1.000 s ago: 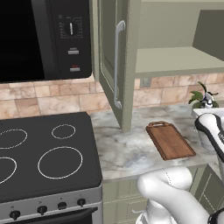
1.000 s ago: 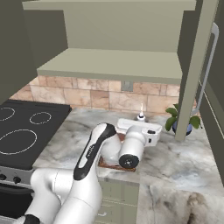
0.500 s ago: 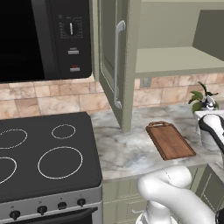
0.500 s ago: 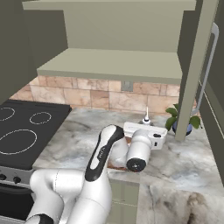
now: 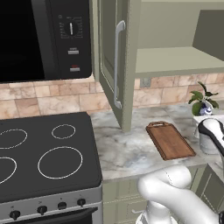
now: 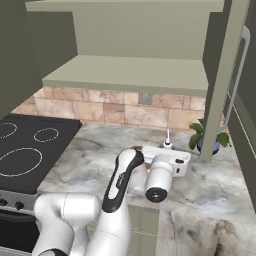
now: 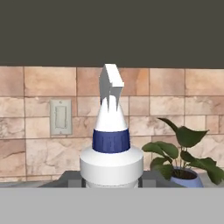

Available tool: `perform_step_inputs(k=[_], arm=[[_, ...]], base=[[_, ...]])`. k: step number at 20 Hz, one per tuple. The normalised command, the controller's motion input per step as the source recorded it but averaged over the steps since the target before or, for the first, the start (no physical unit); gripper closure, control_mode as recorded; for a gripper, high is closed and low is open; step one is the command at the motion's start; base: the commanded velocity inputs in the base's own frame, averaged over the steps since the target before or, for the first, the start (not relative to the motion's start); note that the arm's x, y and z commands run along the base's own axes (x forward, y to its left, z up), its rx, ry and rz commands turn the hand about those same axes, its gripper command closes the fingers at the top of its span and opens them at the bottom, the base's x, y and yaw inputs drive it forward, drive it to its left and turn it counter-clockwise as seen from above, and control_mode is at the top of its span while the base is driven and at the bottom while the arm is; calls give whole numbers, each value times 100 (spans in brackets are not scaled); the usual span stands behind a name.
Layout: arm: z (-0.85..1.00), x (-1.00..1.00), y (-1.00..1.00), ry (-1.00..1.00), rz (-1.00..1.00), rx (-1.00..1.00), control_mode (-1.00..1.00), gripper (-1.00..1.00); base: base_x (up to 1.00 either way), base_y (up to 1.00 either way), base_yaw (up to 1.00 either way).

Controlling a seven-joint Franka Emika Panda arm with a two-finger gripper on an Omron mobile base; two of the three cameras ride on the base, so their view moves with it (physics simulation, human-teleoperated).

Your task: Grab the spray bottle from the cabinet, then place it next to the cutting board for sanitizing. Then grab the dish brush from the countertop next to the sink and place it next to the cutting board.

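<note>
The spray bottle [image 7: 111, 151], white with a blue collar and a white nozzle, stands upright right in front of the hand camera. My gripper [image 7: 111, 182] is shut on its body, with dark fingers [image 7: 70, 178] on either side. From the right base view the gripper [image 6: 167, 151] hangs low over the countertop [image 6: 215, 186], and the bottle's thin tip [image 6: 167, 136] rises above the hand. The brown cutting board [image 5: 169, 140] lies on the marble just left of my arm [image 5: 213, 132]. The cabinet [image 5: 175, 61] is open, its shelf bare, its door [image 5: 114, 65] swung out.
A potted plant [image 6: 207, 137] stands against the tiled wall just right of the bottle, also seen as the plant [image 7: 183, 153]. A wall outlet [image 7: 60, 116] is behind. A black stove [image 5: 43, 153] and microwave [image 5: 35, 35] are at the left.
My arm has carried the spray bottle to the right across the counter, past the cutting board toward the plant, and has slowed there.
</note>
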Motion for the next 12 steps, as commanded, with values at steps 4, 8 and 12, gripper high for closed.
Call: perform_step_inputs(k=[4, 8, 12], arm=[[-29, 4, -7, 0, 0, 0, -100, 100], [-30, 4, -11, 0, 0, 0, -100, 100], [-33, 6, -8, 0, 0, 0, -100, 100]], base=[[0, 0, 0], [0, 0, 0], [0, 0, 0]])
